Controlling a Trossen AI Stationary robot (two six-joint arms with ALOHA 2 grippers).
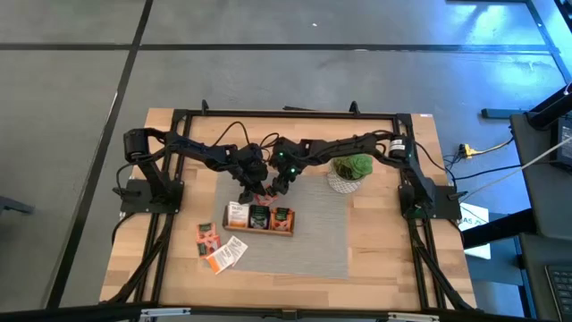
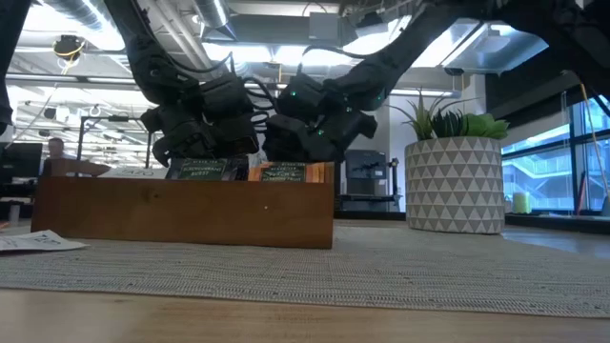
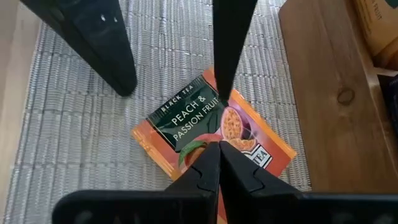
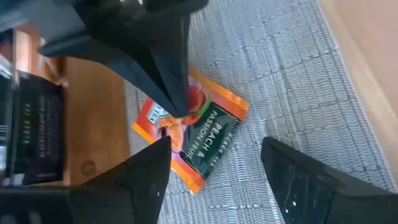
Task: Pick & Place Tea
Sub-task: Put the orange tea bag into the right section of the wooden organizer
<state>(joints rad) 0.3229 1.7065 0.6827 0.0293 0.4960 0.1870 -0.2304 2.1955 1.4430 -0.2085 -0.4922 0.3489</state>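
Both arms reached toward the middle of the wooden tabletop (image 1: 384, 241), meeting over a grey woven mat (image 1: 313, 241) just behind a long wooden tray (image 1: 259, 230).

The left pincer (image 3: 219, 144) was fully closed, its fingertips pressed together over the middle of an orange-and-dark tea sachet (image 3: 214, 127) labelled "Peach & Passion Fruit". The sachet lay against the mat, just beside the tray's back wall.

The right pincer (image 4: 217, 152) stood wide open directly above the same sachet (image 4: 199, 134), with one finger over it, the other over the mat and neither touching it; it held nothing.

In the high view, the left pincer (image 1: 247, 190) and right pincer (image 1: 277, 186) sat close together, just behind the tray. The tray already held sachets standing in its three compartments: a white-and-orange one (image 1: 237, 215), a dark one (image 1: 259, 217) and an orange one (image 1: 282, 217).

Several loose sachets (image 1: 219, 249) lay on the tabletop and mat edge in front of the tray, toward the left arm's side. A potted plant (image 1: 349, 173) stood near the right arm, well apart from the sachets.
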